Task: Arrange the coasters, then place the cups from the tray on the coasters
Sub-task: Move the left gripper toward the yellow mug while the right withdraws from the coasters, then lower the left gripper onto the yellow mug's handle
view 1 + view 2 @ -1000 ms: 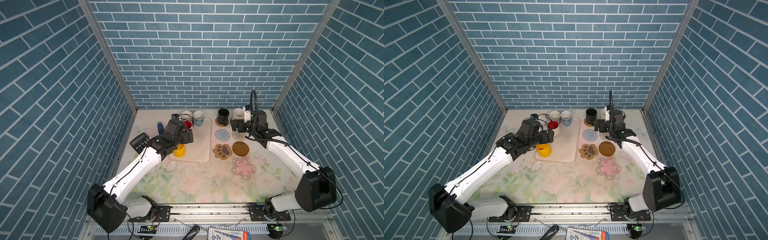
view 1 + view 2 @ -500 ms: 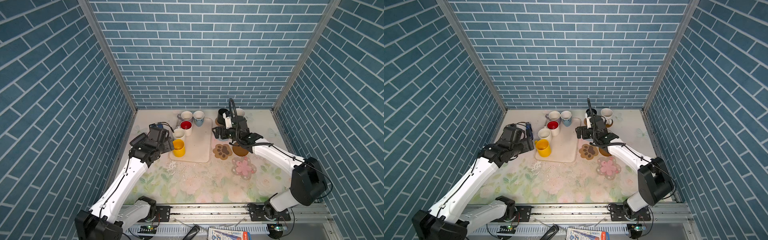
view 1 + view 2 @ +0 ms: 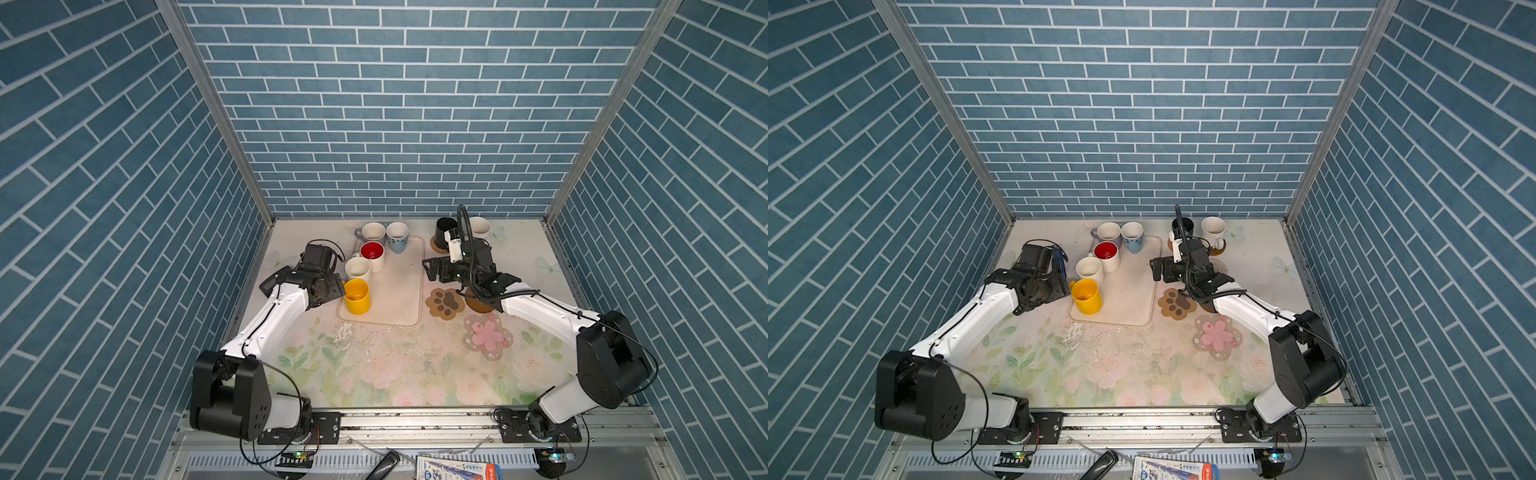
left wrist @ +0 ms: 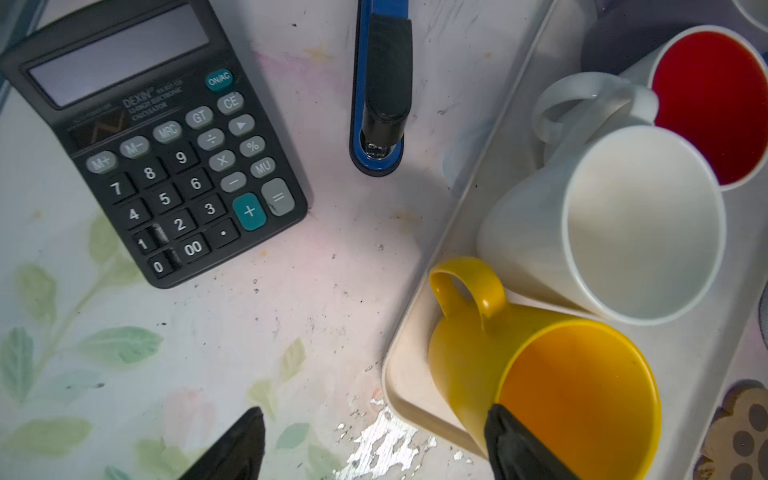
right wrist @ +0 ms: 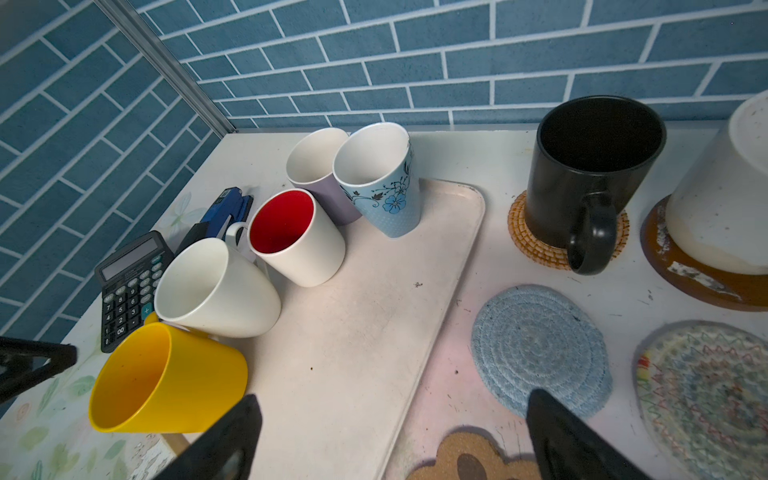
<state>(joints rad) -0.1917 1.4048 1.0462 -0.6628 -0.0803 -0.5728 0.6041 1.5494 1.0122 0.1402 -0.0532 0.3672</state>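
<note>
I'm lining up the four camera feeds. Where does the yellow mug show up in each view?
In a top view: yellow mug on the tray's near left corner.
In a top view: yellow mug, same corner.
Left wrist: yellow mug at the tray corner, handle toward the calculator.
Right wrist: yellow mug, same corner.
Shared landmark: plain white mug beside it.

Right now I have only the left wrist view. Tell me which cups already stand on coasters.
Observer: The black mug stands on the woven tan coaster.
Operator: Name any other.
Observer: A white mug stands on a brown disc coaster, beside the black one.
Operator: Give me a free coaster.
Observer: The pink flower coaster lies bare, to the right of the tray in a top view.
</note>
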